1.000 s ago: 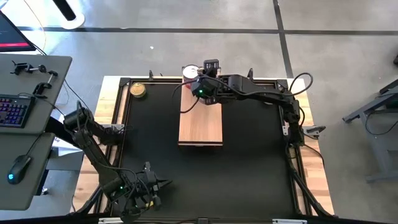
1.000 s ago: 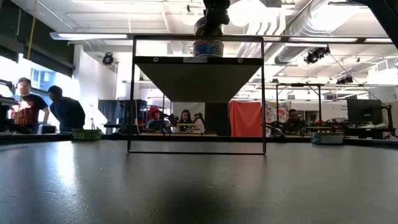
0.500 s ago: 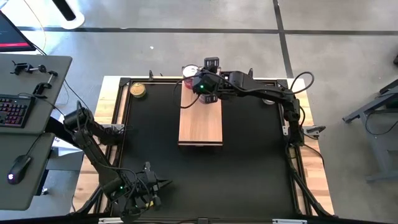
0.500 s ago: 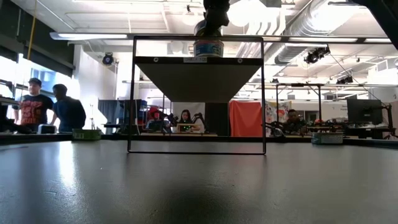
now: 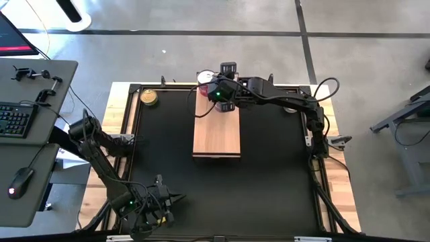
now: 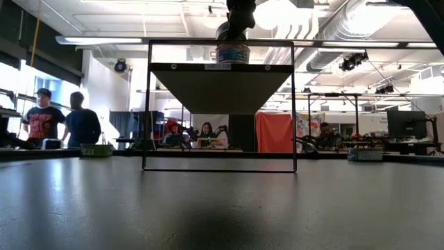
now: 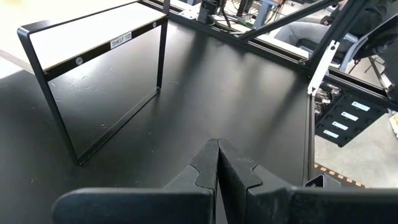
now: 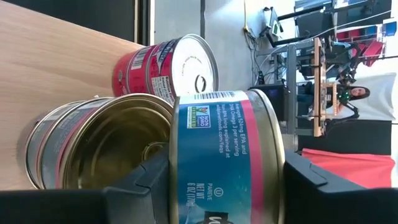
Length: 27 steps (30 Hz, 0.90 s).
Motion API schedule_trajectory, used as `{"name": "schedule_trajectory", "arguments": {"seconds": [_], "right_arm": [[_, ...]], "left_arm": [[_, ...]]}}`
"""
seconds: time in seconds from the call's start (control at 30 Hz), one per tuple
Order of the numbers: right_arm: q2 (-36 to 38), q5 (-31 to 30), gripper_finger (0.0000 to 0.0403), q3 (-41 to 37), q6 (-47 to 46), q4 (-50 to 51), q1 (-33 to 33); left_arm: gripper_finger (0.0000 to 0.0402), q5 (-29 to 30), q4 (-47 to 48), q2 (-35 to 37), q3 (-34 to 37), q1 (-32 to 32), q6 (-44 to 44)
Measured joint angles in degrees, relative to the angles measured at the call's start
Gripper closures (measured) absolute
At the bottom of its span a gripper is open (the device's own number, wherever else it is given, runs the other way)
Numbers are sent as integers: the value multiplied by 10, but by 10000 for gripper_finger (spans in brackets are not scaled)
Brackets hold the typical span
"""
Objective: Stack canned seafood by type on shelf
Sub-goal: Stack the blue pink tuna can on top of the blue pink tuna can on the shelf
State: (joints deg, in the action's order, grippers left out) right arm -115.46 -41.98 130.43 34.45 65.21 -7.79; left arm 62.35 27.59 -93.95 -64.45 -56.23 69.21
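Note:
The shelf (image 5: 216,131) is a light-wood plank on a black frame in the middle of the black mat. At its far end stand a red-labelled tin (image 8: 165,65) with a silver lid and a short stack of gold-lidded tins (image 8: 106,146). My right gripper (image 8: 227,186) reaches in from the table's right, shut on a blue-and-pink-labelled can (image 8: 224,155) right beside that stack. One more gold tin (image 5: 149,97) sits at the table's far left. My left gripper (image 7: 217,163) hovers shut over the mat's near left corner. My right gripper pinches the blue-and-pink can between its two fingers, one finger (image 8: 146,177) at the can's bottom end and the other (image 8: 311,180) at its lid end (image 8: 273,143). The fingers point toward the table's far edge. The can stands upright; whether its bottom touches the gold stack, I cannot tell.
Most of the shelf's top toward the near side is bare wood. The shelf's black frame legs (image 7: 62,124) stand on the mat. A desk with keyboard and mouse (image 5: 20,121) stands left of the table. People move in the room behind (image 6: 62,121).
My right gripper has swung a little toward the table's far edge with the can still between its fingers, then kept still. The can stays upright at the shelf's far end.

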Motion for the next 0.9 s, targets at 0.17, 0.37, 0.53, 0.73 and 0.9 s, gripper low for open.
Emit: {"name": "schedule_trajectory", "arguments": {"seconds": [0.17,0.37,0.53,0.73,0.9], "right_arm": [[0,0,217,0,-33,0,0],[0,6,215,0,-52,0,0],[-1,20,197,0,-60,3,1],[-2,34,166,-1,-61,4,1],[-2,34,148,-1,-60,8,4]], "left_arm": [[401,0,0,0,0,0,0],[401,0,2,0,0,0,0],[401,0,7,0,0,0,0],[401,0,8,0,0,0,2],[401,0,9,0,0,0,2]]}}
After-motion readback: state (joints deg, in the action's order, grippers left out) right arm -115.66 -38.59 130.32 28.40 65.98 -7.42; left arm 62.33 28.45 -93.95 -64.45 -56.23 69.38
